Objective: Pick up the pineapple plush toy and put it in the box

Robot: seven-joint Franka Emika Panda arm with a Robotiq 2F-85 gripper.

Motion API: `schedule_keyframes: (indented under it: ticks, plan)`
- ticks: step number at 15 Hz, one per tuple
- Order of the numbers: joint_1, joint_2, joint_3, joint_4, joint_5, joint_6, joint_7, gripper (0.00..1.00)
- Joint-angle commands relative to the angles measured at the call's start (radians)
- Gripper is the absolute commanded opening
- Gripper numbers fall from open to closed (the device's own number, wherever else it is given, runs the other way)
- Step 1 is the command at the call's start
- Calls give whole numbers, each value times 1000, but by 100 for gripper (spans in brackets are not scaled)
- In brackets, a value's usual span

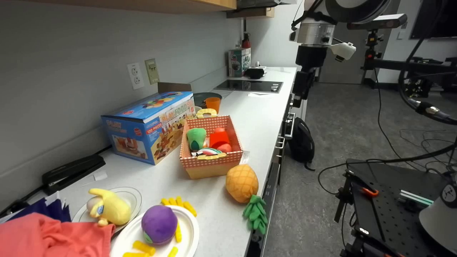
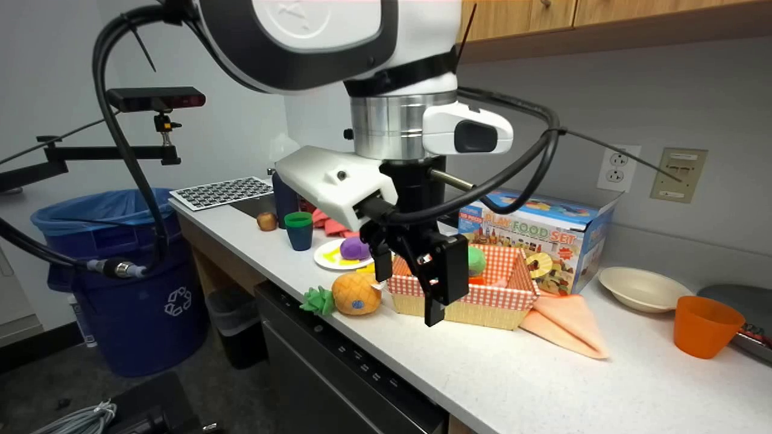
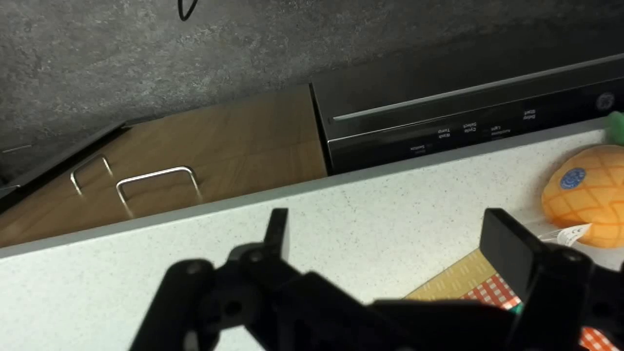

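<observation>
"At the right edge of the wrist view I find the pineapple plush toy [image 3: 587, 195], partly cut off by the border. How much of the task is done?"

"According to my judgement, nothing yet. In an exterior view, the toy lies on the bench [image 1: 260, 117], below and right of the centre of the frame, with its green leaves [image 1: 255, 215] at the bench edge. It is outside the box [image 1: 210, 172], just beside the near corner; whether the two touch, I cannot say."

"And the end effector [image 3: 390, 234], does it hold something?"

"No, it holds nothing. Its two fingers [image 3: 509, 246] stand wide apart in the lower half of the wrist view, and neither of them is at the toy."

"Has the box already some contents?"

"Yes. In an exterior view, a green piece [image 1: 196, 138] sits at the left inside it, and red pieces [image 1: 219, 139] at the right. They leave not so much room, so I think the toy may have to rest on top of them."

"What is left, then?"

"In my opinion, all the steps: to bring the end effector over the toy, to close on it, to lift it, to carry it above the box and to let it go inside."
</observation>
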State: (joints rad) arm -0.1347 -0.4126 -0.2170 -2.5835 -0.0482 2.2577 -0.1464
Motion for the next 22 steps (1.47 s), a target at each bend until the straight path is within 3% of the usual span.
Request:
schedule_keyframes:
  ticks: [1, 8, 9, 12, 15, 17, 18, 22]
  plan:
    - [-6, -4, 39, -5, -6, -1, 37, 100]
    - [86, 14, 167, -6, 54, -44, 135, 100]
    - [87, 164, 172, 17, 38, 77, 135, 100]
    - [127, 294, 200, 50, 76, 172, 151, 100]
    - [167, 466, 220, 142, 188, 241, 136, 100]
    - [169, 519, 240, 213, 117, 175, 223, 100]
    - [158, 453, 234, 124, 136, 227, 173, 100]
    - [167, 520, 242, 197, 132, 206, 204, 100]
